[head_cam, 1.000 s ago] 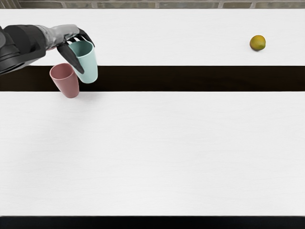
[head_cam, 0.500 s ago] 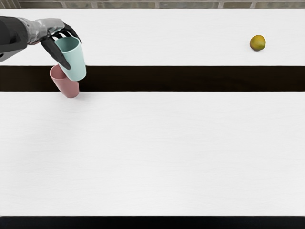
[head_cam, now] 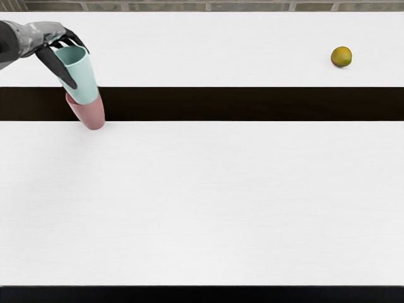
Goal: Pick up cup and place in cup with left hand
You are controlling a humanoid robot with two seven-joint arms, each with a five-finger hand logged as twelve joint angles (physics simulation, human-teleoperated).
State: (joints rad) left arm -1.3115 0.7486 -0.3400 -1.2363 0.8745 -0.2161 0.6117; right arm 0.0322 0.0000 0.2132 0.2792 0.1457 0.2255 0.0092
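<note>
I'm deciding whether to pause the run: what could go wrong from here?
The teal cup, gripped by the left hand, hides most of the pink cup's rim, so misalignment may go unseen. If its base isn't fully inside, lowering could catch the rim and tip the pink cup.

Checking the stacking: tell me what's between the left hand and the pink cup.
In the head view, the teal cup, gripped by the left hand, overlapping the pink cup.

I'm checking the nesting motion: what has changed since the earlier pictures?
The left hand, still gripping the mint cup, has carried it leftward and slightly up in the view, now overlapping the pink cup. The pink cup and fruit stayed put.
</note>
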